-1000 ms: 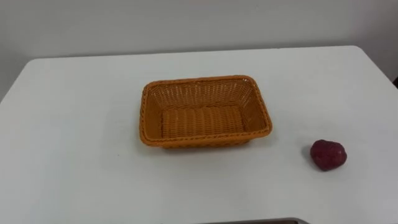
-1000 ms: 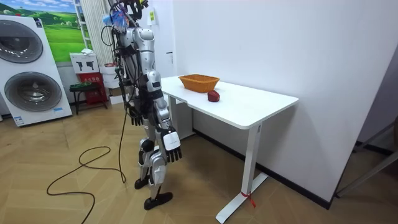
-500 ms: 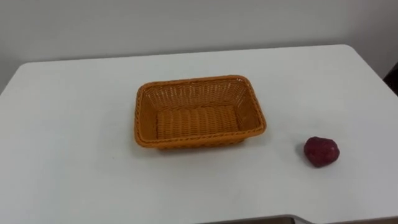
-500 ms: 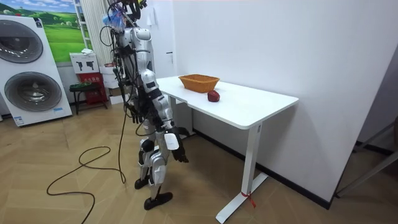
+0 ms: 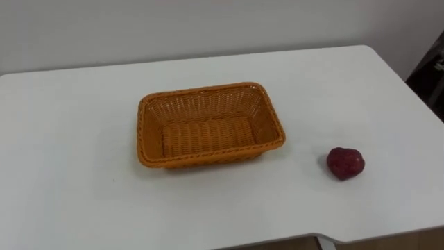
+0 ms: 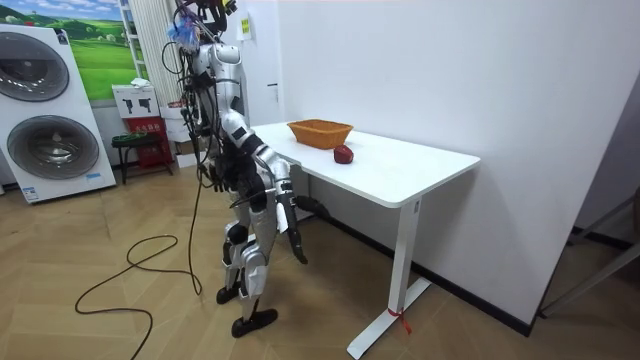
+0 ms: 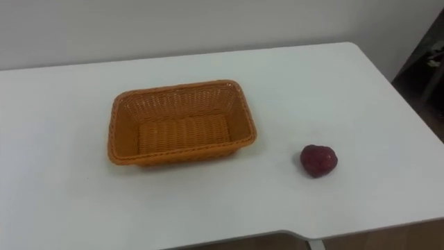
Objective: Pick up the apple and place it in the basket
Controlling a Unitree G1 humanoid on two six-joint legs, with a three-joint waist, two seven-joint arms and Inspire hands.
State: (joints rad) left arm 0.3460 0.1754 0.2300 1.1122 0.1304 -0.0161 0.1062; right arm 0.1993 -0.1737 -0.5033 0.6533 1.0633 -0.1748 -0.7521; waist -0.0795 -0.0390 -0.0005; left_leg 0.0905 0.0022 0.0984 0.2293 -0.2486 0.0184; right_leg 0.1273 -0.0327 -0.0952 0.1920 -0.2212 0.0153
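Right hand (image 6: pixel 293 234) has risen beside table (image 6: pixel 400 182), room view; apple (image 5: pixel 345 162) lies untouched.

No legible text, number or brand mark anywhere. Dark print on white upright placard (image 6: pixel 133 101) beside white front-loading washing machine (image 6: pixel 45 110): too small to read. Pale marks on red panel (image 6: pixel 148 128) under placard: unreadable. Small sticker (image 6: pixel 28 190) low on washing machine front: unreadable.

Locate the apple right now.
In the left eye view the apple lies on the white table at the robot's right, apart from the empty wicker basket and nearer the front edge.
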